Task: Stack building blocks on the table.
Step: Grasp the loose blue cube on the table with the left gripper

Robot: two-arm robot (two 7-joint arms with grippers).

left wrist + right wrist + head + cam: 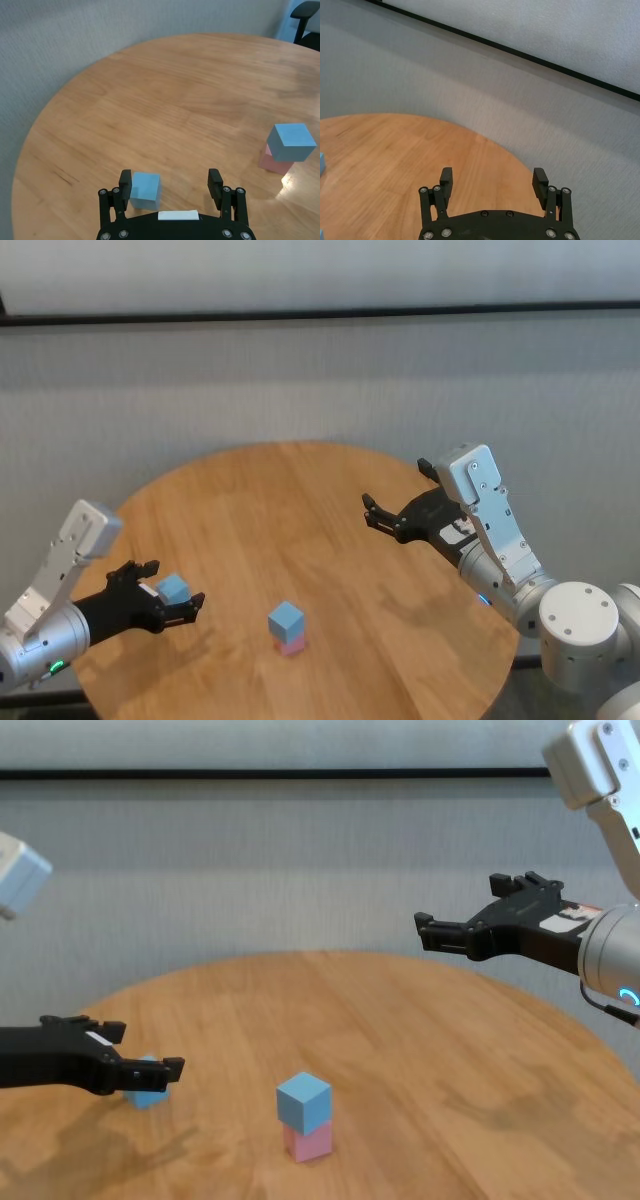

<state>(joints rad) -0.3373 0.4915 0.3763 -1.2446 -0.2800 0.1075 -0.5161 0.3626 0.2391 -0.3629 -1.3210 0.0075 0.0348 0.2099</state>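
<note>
One blue block (145,189) sits on the table below the open left tool's (172,186) fingers.

We hold our left gripper (170,602) low at our left side, forearm reaching forward, fingers (124,184) spread wide. Our right gripper (385,518) hangs raised at our right, wrist bent inward toward the left, fingers (540,178) likewise wide apart and holding nothing.

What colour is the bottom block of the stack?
Pale pink, clearest in the chest view.
</note>
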